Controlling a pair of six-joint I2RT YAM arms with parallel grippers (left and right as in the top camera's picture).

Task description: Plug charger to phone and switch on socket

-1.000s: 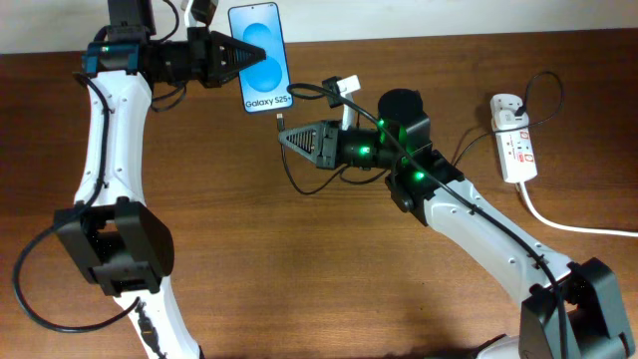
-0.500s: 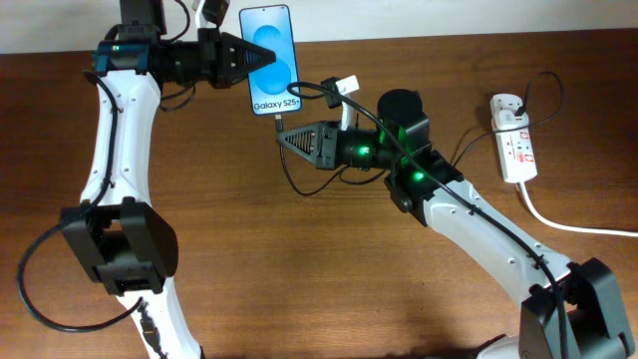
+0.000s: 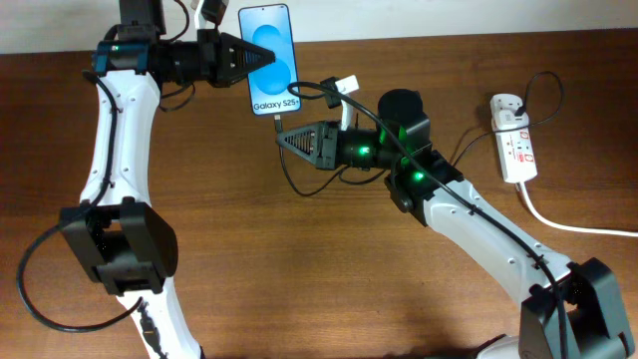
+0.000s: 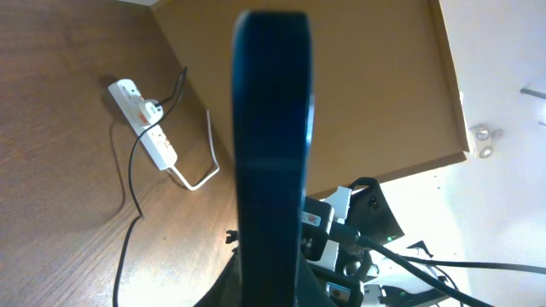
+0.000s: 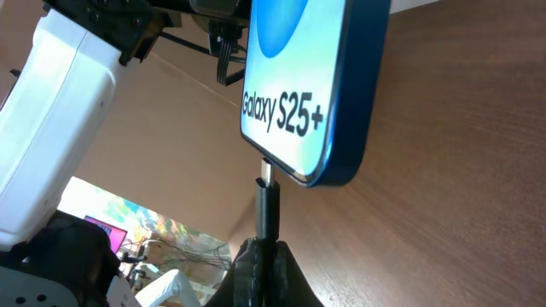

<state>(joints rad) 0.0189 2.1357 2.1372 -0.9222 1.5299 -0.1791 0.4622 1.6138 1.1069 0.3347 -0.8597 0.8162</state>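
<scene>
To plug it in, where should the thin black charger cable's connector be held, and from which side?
Grip the connector's short black body behind its metal tip, coming from the side, across the connector. The right gripper is shut on it so, leaving the tip bare and pointing at the bottom edge of the blue-screened dark blue smartphone.

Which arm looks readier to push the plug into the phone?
Right. The right gripper pinches the charger, its tip at the bottom edge of the phone; the left gripper just holds the phone by its side.
</scene>
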